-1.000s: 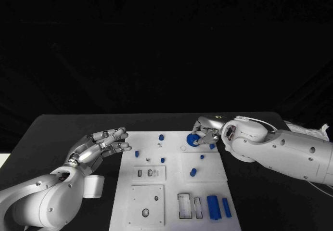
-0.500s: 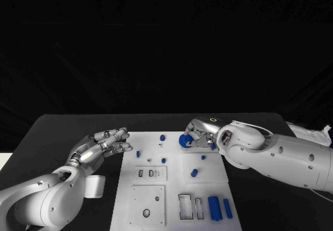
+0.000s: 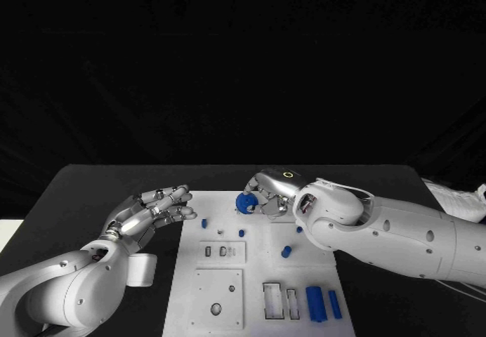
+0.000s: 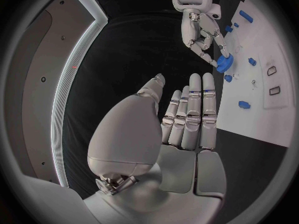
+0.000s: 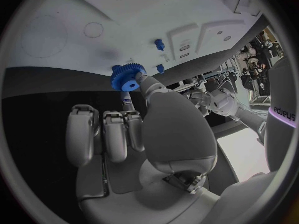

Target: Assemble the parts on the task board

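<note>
My right hand (image 3: 270, 192) pinches a blue gear (image 3: 246, 203) between thumb and fingertips, over the far edge of the white task board (image 3: 258, 263), left of its middle. In the right wrist view the gear (image 5: 127, 77) sits at the fingertips of that hand (image 5: 143, 129), just above the board (image 5: 124, 30). My left hand (image 3: 152, 213) hovers at the board's far left edge, fingers straight and holding nothing. The left wrist view shows the left hand (image 4: 187, 119) flat, with the right hand (image 4: 202, 35) and gear (image 4: 225, 60) beyond it.
Small blue pegs (image 3: 203, 223) (image 3: 241, 232) (image 3: 286, 250) stand on the board's far half. Two long blue bars (image 3: 314, 303) (image 3: 334, 304) lie at its near right beside empty slots (image 3: 273, 300). The white cylinder (image 3: 140, 270) left of the board is part of my left arm.
My right hand has carried the blue gear leftward along the board's far edge, from the right part to left of the middle. The left hand has hardly moved.
</note>
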Motion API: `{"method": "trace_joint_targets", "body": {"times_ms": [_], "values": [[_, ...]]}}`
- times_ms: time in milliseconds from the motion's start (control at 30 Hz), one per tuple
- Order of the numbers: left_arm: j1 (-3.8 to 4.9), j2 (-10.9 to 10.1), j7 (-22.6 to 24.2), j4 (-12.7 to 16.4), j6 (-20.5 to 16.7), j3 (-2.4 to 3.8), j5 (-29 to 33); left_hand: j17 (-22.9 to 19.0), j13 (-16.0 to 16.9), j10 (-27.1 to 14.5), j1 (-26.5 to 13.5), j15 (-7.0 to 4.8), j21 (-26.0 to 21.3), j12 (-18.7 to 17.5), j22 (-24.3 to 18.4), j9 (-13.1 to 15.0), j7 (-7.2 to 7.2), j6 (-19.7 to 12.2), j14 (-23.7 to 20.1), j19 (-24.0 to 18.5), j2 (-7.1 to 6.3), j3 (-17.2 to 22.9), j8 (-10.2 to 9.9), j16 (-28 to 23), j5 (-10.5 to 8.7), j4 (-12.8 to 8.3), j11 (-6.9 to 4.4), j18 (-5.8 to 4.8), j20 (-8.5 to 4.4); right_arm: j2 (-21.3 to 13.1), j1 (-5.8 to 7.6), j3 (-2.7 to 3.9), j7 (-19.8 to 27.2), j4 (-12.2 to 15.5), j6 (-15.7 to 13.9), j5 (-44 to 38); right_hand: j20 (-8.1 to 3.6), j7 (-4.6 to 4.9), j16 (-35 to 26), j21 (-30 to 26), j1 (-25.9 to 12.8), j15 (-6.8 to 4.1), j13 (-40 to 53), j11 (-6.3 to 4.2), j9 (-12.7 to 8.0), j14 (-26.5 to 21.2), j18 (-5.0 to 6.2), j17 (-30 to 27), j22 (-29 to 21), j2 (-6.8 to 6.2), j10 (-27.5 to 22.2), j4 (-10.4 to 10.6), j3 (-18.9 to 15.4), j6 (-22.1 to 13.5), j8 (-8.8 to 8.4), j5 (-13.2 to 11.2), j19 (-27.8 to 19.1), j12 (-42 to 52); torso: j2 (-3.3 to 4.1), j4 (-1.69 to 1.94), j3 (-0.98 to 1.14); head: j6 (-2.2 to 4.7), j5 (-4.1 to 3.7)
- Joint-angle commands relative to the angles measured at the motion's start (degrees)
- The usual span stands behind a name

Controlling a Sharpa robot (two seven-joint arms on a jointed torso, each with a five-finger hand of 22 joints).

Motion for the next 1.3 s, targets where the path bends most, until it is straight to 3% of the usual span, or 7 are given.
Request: {"method": "trace_joint_targets", "body": {"times_ms": [33, 600, 767, 867, 1033, 1167, 1300], "values": [[0.06, 0.1, 0.1, 0.1, 1.3, 0.04, 0.0, 0.1, -0.1, -0.4, 0.0, 0.40, 0.4, -0.3, 0.1, -0.1, 0.34, -0.1, -0.2, -0.4, 0.69, 0.0, -0.2, -0.3, -0.03, -0.4, 0.18, 0.43, 0.10, 1.4, -0.48, -0.07, -1.0, -1.1, 0.0, -3.0, -0.31, -1.19, 0.3, 0.4, 0.2, -0.32, 12.0, -0.15, 0.5, 5.1, -1.20, 9.8, 0.1, 0.63, 4.1, 0.1, 0.4, 2.3, 0.25, 0.2, 0.4, -0.1, -0.01, 0.03, -0.01, -0.13, 0.15], [0.06, 0.1, 0.1, 0.2, 1.4, 0.05, 0.0, 0.1, -0.1, -0.4, 0.0, 0.40, 0.4, -0.3, 0.1, -0.1, 0.34, -0.1, -0.2, -0.4, 0.69, 0.0, -0.2, -0.3, -0.03, -0.4, 0.18, 0.43, 0.10, 5.9, -1.96, -0.41, -1.4, -5.2, 2.6, -3.5, -0.27, -1.03, 0.3, 0.4, -0.8, -0.24, 11.8, -0.02, 0.4, 5.1, -1.21, 9.9, 0.1, 0.07, 4.0, -0.2, 1.1, 2.2, -0.16, -1.2, 0.3, -0.4, 0.07, -0.16, 0.12, -0.39, 0.47], [0.06, 0.1, 0.0, 0.2, 1.4, 0.05, 0.0, 0.1, -0.1, -0.4, 0.0, 0.40, 0.4, -0.3, 0.1, -0.1, 0.34, -0.1, -0.2, -0.4, 0.69, 0.0, -0.2, -0.3, -0.03, -0.4, 0.18, 0.43, 0.10, 6.3, -2.03, -0.42, -1.6, -6.0, 2.4, -3.6, 0.19, 0.01, 0.4, 0.4, -3.0, 0.41, 11.0, 0.84, -0.2, 5.2, -1.25, 10.1, 0.1, -1.06, 3.3, 0.4, 0.9, -0.4, -2.14, -3.3, 0.3, -1.9, 0.02, -0.14, 0.13, -0.35, 0.49], [0.06, 0.1, 0.0, 0.2, 1.4, 0.05, 0.0, 0.1, -0.1, -0.4, 0.0, 0.40, 0.4, -0.3, 0.1, -0.1, 0.34, -0.1, -0.2, -0.4, 0.69, 0.0, -0.2, -0.3, -0.03, -0.4, 0.18, 0.43, 0.10, 6.4, -2.04, -0.43, -1.6, -6.2, 2.5, -3.5, 0.75, 0.70, 0.5, 0.4, -5.3, 1.04, 10.2, 1.54, -0.6, 5.2, -1.27, 10.3, 0.3, -2.09, 2.7, 1.6, -0.3, -2.9, -3.78, -7.4, 0.3, -3.1, 0.03, -0.13, 0.13, -0.36, 0.42], [0.06, 0.1, -0.1, 0.2, 1.4, 0.05, 0.0, 0.1, -0.1, -0.4, 0.0, 0.40, 0.4, -0.3, 0.1, -0.1, 0.34, -0.1, -0.2, -0.4, 0.69, 0.0, -0.2, -0.3, -0.03, -0.4, 0.18, 0.43, 0.10, 6.7, -2.05, -0.44, -1.6, -6.4, 3.8, -3.2, 1.64, 1.54, 0.6, 0.4, -10.2, 1.89, 9.5, 2.41, -0.6, 5.3, -1.22, 10.7, 0.2, -4.28, 2.1, 8.6, -6.4, -6.2, -3.84, -9.4, 0.1, -4.4, 0.06, -0.14, 0.11, -0.37, 0.38], [0.06, 0.1, -0.1, 0.2, 1.4, 0.05, 0.0, 0.2, -0.1, -0.4, 0.1, 0.41, 0.4, -0.4, 0.1, -0.1, 0.35, -0.1, -0.2, -0.5, 0.72, 0.0, -0.3, -0.4, -0.03, -0.5, 0.19, 0.44, 0.11, 6.8, -2.05, -0.46, -1.8, -6.6, 4.8, -2.8, 1.85, 1.62, 0.7, 0.6, -14.6, 2.00, 9.6, 2.49, -0.5, 5.3, -1.24, 11.0, 0.5, -1.26, 2.1, 10.1, -12.0, -6.1, -3.71, -3.6, 0.1, -4.4, 0.02, -0.12, 0.10, -0.43, 0.37], [0.06, 0.0, -0.2, 0.2, 1.3, 0.05, 0.0, 0.2, -0.1, -0.4, 0.1, 0.41, 0.4, -0.4, 0.1, -0.1, 0.35, -0.1, -0.2, -0.5, 0.72, 0.0, -0.3, -0.4, -0.03, -0.5, 0.19, 0.44, 0.11, 6.8, -2.05, -0.48, -2.0, -6.8, 6.2, -2.5, 1.83, 1.43, 0.9, 0.9, -17.2, 1.93, 10.0, 2.40, -0.4, 5.4, -1.32, 11.4, 1.0, 0.65, 2.4, 10.1, -14.8, -5.4, -3.55, -2.9, 0.3, -3.8, 0.03, -0.10, 0.07, -0.50, 0.29]]}}
